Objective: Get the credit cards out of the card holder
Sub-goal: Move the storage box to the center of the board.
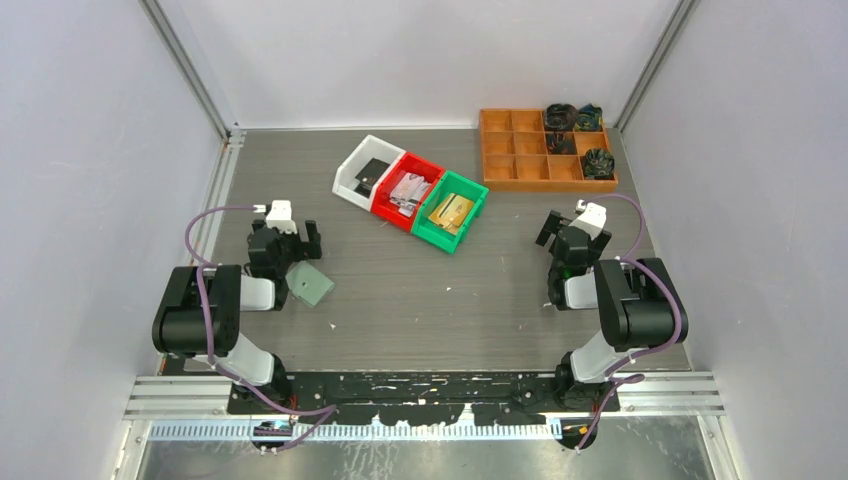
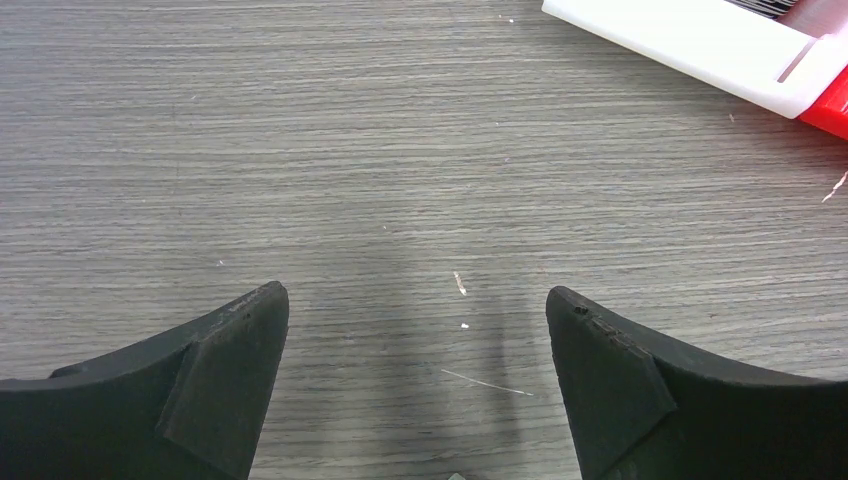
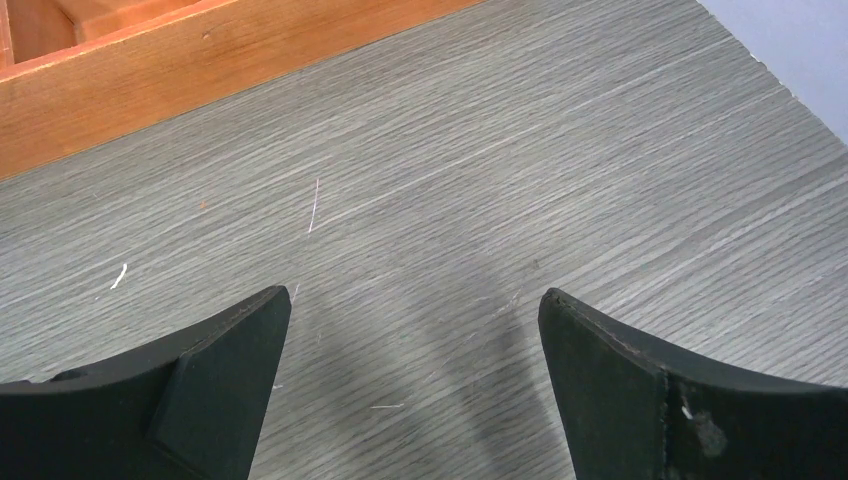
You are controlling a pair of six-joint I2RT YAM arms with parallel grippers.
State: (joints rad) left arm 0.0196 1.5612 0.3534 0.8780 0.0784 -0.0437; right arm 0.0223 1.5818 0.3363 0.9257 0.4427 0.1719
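Note:
The pale mint-green card holder lies flat on the table, just below and right of my left gripper. That gripper is open and empty, over bare table in its wrist view. Credit cards lie in three bins: a black one in the white bin, pale printed ones in the red bin, gold ones in the green bin. My right gripper is open and empty over bare table at the right, as its wrist view shows.
A wooden compartment tray stands at the back right with dark bundles in its right cells; its edge shows in the right wrist view. The white bin's rim shows at the top right of the left wrist view.

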